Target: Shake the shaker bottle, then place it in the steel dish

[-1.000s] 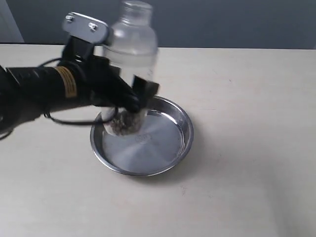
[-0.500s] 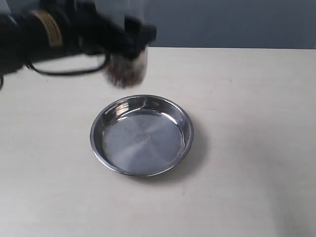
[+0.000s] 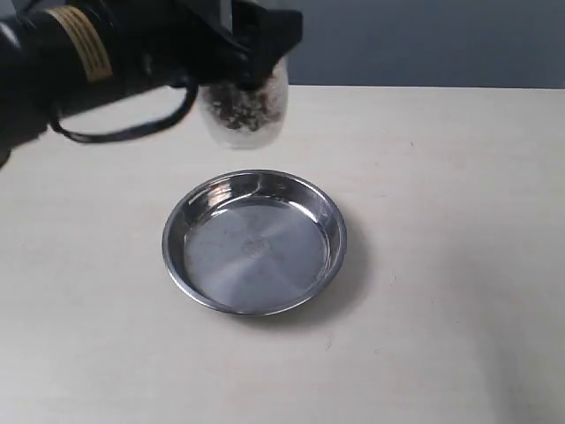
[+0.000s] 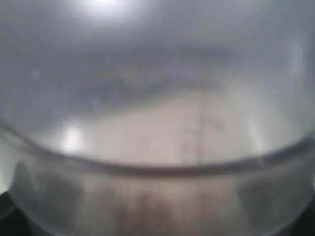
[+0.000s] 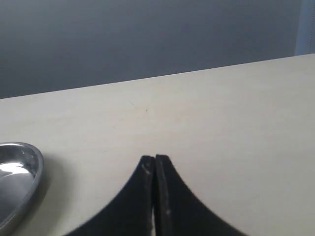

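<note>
The left tool (image 3: 254, 51) grips the shaker bottle (image 3: 245, 110) around its body and holds it in the air, clear of the desk (image 3: 441, 221). The bottle's lower end hangs just under the tool's dark fingers, with brown beads (image 3: 240, 108) scattered inside. Seen from the wrist, the frosted wall fills the whole view, blurred. The steel dish (image 3: 336, 237) sits flat on the desk below the left tool, apart from the bottle. The right tool (image 5: 155, 164) has its fingers pressed together with nothing between them, well above bare desk, with the dish's rim nearby but not touching.
</note>
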